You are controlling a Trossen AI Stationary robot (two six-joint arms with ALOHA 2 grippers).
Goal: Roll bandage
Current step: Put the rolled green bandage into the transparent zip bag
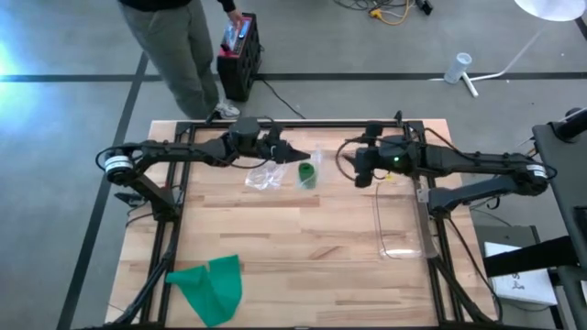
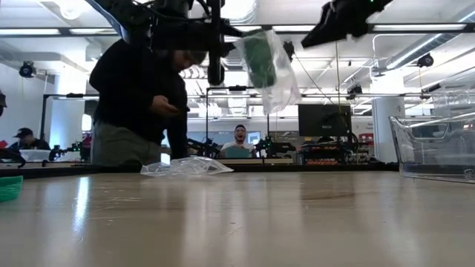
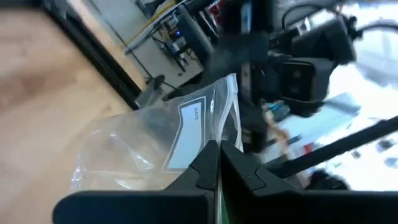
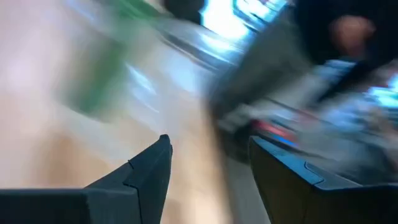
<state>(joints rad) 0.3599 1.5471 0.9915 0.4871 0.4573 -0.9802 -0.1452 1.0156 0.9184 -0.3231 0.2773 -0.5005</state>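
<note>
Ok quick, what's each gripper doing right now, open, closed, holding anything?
Left gripper: shut on the clear plastic bag with the green bandage roll inside, lifted off the table.
Right gripper: open, holding nothing, up beside the bag.

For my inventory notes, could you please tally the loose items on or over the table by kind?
Green bandages: 2, a roll bagged, a loose one unrolled
Clear plastic bags: 2, one held up, one lying flat
Clear containers: 1
Total: 5
</note>
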